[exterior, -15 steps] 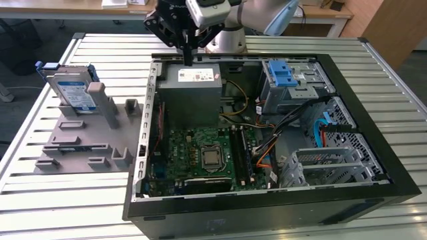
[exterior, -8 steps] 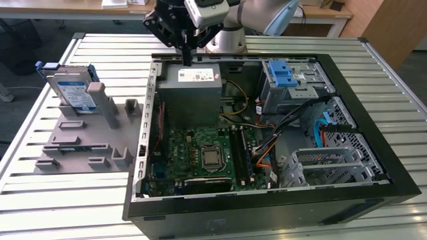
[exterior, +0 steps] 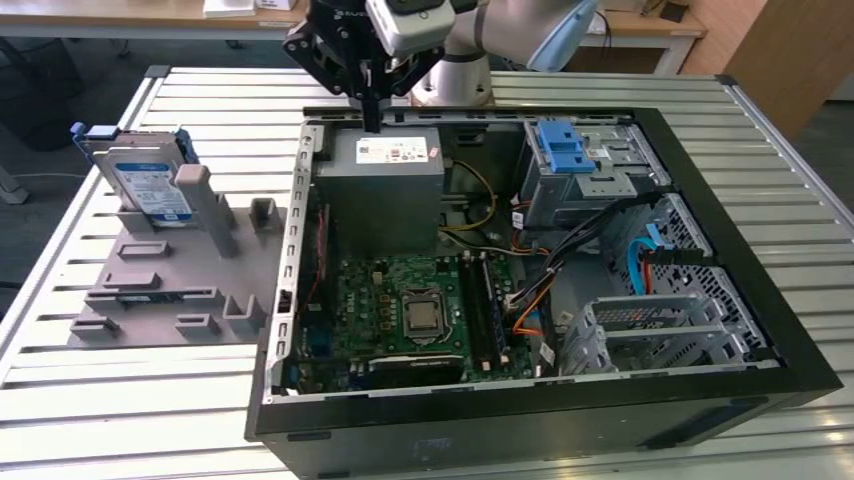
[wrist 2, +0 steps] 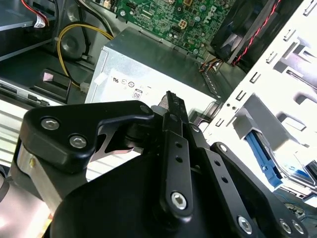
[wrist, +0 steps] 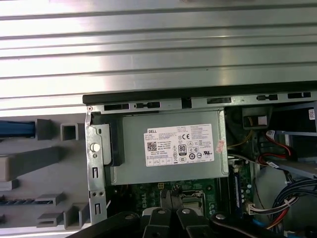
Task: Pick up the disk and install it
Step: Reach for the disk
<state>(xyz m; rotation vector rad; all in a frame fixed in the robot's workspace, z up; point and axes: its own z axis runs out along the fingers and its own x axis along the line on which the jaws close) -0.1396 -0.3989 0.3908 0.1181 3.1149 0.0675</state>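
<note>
While one arm (exterior: 523,32) is reaching down from the upper middle of the exterior view, its one gripper (exterior: 371,122) is hanging with its fingers pointing straight down. It is hovering over the back rim of the one open computer case (exterior: 534,430), just above the one grey metal box with a white sticker (exterior: 387,190). In both wrist views the fingertips (wrist 2: 171,101) are lying pressed together, gripping nothing.

One disk (exterior: 144,180) is standing on edge in the one grey fixture (exterior: 160,300) at the upper left of the exterior view. It is sitting outside the case and well apart from the gripper. One blue latch with its metal cage (exterior: 567,150) is sitting in the upper right of the case.

The frame's top edge is cutting off the arm. A grey post (exterior: 198,195) of the fixture is covering part of the disk's lower side, and the disk's label is too small to make out.
</note>
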